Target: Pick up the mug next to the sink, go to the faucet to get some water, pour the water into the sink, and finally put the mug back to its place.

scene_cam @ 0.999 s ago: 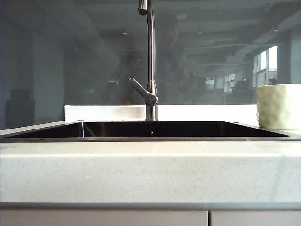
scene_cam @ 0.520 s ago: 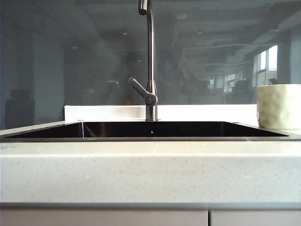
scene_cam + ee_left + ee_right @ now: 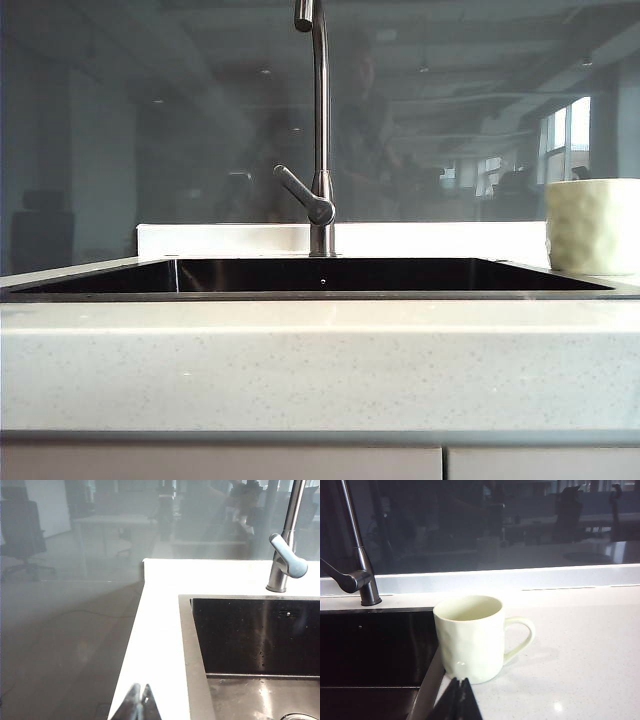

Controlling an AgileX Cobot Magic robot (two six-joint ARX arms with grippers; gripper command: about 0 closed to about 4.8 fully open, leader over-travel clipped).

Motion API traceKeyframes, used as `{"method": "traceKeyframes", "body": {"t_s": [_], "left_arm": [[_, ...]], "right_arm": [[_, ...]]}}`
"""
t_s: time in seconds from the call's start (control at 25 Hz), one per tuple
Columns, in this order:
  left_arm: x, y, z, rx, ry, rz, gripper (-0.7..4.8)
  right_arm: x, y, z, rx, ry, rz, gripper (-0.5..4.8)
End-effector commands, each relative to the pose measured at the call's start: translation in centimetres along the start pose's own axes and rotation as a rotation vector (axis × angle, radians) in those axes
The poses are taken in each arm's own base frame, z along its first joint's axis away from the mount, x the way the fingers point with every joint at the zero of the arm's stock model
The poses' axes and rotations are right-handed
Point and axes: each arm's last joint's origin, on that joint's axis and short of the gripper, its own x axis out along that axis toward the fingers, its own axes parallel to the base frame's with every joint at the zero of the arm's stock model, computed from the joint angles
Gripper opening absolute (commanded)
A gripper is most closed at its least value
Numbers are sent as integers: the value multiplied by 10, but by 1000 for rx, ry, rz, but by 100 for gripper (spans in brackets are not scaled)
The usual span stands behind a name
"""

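Nothing has shifted in the exterior view since the earlier frames. Nearest, the left tool [image 3: 140,702] sits with its tips together over the counter [image 3: 160,630] edge beside the sink [image 3: 255,630], holding nothing. Likewise pressed together and empty, the right tool [image 3: 459,700] hangs just in front of the mug [image 3: 470,637]. That mug stands upright at the sink's rim, seemingly empty. Behind rises the faucet [image 3: 320,130].
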Motion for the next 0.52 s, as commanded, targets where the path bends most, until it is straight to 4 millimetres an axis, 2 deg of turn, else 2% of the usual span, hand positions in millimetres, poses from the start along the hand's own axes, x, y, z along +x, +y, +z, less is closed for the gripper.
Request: {"method": "traceKeyframes", "body": {"t_s": [0.04, 0.52], "left_arm": [[0, 0, 1, -3, -7, 1, -2], [0, 0, 1, -3, -8, 1, -3]], "right_arm": [[0, 1, 1, -4, -18, 7, -6], [0, 5, -1, -2, 2, 18, -6]]}}
